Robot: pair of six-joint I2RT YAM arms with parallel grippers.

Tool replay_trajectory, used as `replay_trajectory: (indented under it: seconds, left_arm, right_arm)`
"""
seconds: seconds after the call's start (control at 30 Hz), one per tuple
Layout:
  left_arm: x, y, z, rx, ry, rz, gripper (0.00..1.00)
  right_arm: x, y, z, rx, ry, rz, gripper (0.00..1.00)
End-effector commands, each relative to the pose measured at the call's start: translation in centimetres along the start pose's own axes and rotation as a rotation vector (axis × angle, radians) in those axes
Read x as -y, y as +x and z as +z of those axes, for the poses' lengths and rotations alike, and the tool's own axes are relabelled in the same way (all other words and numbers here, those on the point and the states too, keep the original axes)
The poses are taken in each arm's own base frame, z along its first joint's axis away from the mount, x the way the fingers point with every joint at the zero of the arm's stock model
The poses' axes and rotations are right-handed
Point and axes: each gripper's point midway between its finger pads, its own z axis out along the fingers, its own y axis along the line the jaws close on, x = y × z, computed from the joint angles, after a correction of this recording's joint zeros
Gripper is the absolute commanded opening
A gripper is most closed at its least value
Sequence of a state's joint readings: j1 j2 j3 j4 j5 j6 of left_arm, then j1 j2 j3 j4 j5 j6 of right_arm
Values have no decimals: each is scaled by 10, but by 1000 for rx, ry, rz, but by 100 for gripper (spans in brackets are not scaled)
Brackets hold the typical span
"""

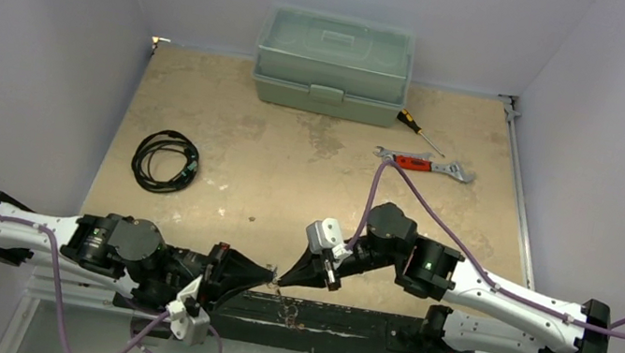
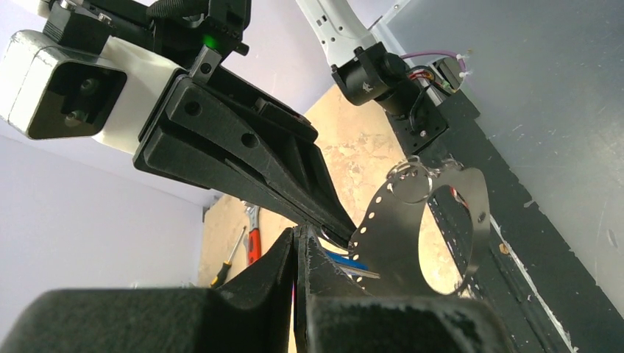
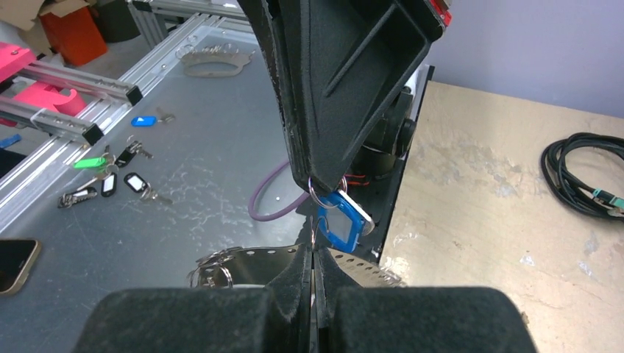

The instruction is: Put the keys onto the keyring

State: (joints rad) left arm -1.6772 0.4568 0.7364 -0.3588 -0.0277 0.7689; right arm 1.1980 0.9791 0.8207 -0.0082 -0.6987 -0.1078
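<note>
Both grippers meet tip to tip over the table's near edge. My left gripper (image 1: 267, 276) (image 2: 296, 239) is shut on the small split ring of a key with a blue tag (image 3: 342, 220), which hangs below its fingertips. The blue tag and a silver blade (image 2: 340, 258) peek out beside my left fingers. My right gripper (image 1: 283, 276) (image 3: 313, 254) is shut on the keyring (image 2: 390, 243), a wide loop of flat perforated silver strip. The keyring (image 3: 268, 254) carries small rings at one end. A thin wire ring runs between the right fingertips.
At the back of the table stands a closed green toolbox (image 1: 333, 64). A screwdriver (image 1: 418, 131) and a red-handled wrench (image 1: 424, 165) lie to its right. On the left lies a coiled black cable (image 1: 164, 161). Loose tagged keys (image 3: 110, 180) lie on the metal surface below the table.
</note>
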Motion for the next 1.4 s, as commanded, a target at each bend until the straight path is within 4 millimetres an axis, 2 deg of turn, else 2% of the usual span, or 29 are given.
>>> replay_trajectory:
  seconds: [0.0,0.3,0.67,1.37]
  left_arm:
    - [1,-7,3,40,-3,-19,0]
    - [5,-16,5,72,36,-23,0]
    - [5,-12,6,45,42,-26,0]
    - [1,-13,-5,46,30,-37,0]
  right_arm:
    - [-3,-33,0,63,-14,-77,0]
    - [-4,-40,2,69,-14,-94,0]
    - [-8,-35,5,39,-18,-79,0]
    - [-3,-40,-2,41,46,-97,0]
